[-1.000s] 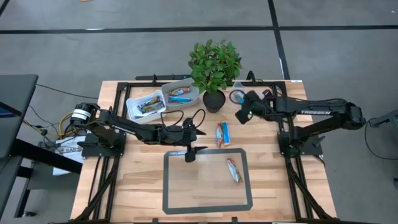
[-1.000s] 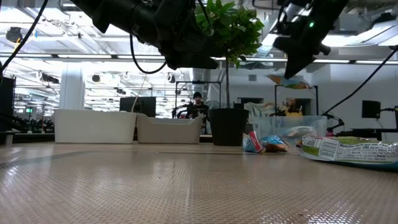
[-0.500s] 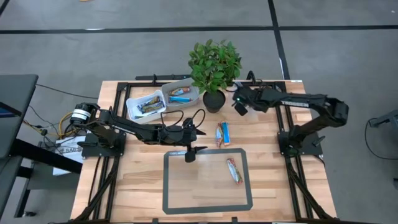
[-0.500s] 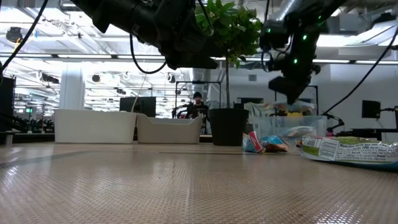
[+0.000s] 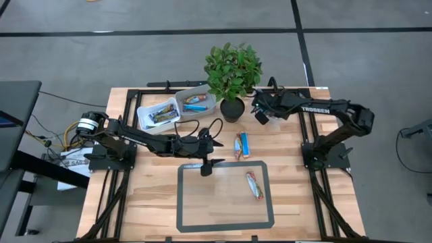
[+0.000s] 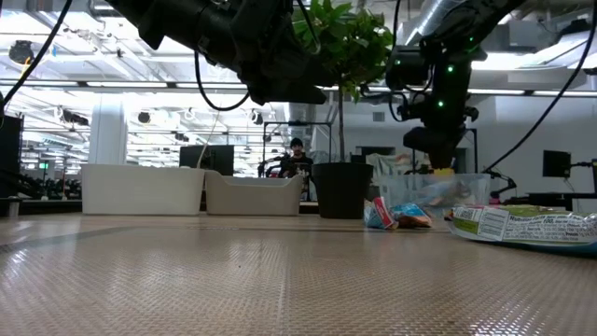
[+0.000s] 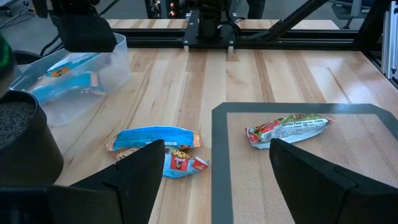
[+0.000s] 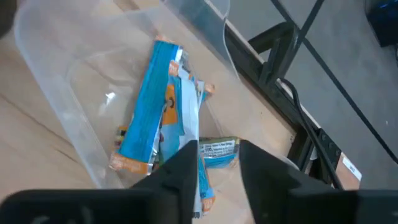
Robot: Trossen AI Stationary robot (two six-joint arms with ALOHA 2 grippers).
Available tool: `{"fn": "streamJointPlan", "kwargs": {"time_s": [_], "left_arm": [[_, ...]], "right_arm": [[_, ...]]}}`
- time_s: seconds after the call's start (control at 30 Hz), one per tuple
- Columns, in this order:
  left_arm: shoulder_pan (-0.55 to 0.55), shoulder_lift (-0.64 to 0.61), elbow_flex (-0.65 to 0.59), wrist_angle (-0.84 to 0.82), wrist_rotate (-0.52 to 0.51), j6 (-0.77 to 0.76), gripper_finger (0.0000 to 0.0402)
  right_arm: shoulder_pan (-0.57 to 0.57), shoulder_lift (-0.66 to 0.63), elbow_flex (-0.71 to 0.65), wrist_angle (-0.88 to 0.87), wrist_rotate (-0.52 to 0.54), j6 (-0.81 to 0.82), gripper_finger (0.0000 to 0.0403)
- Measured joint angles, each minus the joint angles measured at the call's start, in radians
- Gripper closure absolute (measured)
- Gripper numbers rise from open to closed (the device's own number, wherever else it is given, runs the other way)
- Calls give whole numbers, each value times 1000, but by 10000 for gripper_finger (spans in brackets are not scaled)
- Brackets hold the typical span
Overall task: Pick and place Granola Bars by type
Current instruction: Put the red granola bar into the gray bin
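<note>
My right gripper [image 5: 260, 112] hangs over a clear tub [image 8: 74, 124] at the far edge, beside the plant pot [image 5: 231, 109]. It is opening above a blue-and-white bar [image 8: 186, 124]. Other blue bars [image 8: 143, 106] lie in the tub. My left gripper [image 5: 206, 162] is open and empty above the far left corner of the grey mat [image 5: 225, 196]. Two bars [image 5: 241, 145], one blue and one brown, lie flat on the wood just beyond the mat. One green-and-white bar [image 5: 254, 184] lies on the mat. My right gripper has the near end [image 8: 200, 200] of the blue-and-white bar below its two fingers [image 8: 180, 177], coming from above. The bar's other end reaches down among the blue bars in the tub.
Two white bins stand at the far left, one with brown bars [image 5: 158, 113] and one with blue bars [image 5: 197, 102]. A leafy plant [image 5: 233, 71] rises between the bins and the clear tub. Black frame rails run along the table's far edge.
My right gripper has come down toward the clear tub. My left arm has kept still.
</note>
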Motion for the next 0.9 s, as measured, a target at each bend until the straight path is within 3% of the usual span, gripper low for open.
{"fn": "streamJointPlan", "kwargs": {"time_s": [0.23,0.47,0.7,0.9], "left_arm": [[-2,0,0,-6,13,17,120],[-3,0,0,-18,53,141,120],[-3,0,0,-59,31,193,120],[-3,0,0,-58,20,173,120]], "right_arm": [[52,-92,0,25,-18,-7,237],[241,-243,-1,35,-75,66,216],[516,-325,-44,47,-127,305,220],[707,-269,-52,41,-193,554,229]]}}
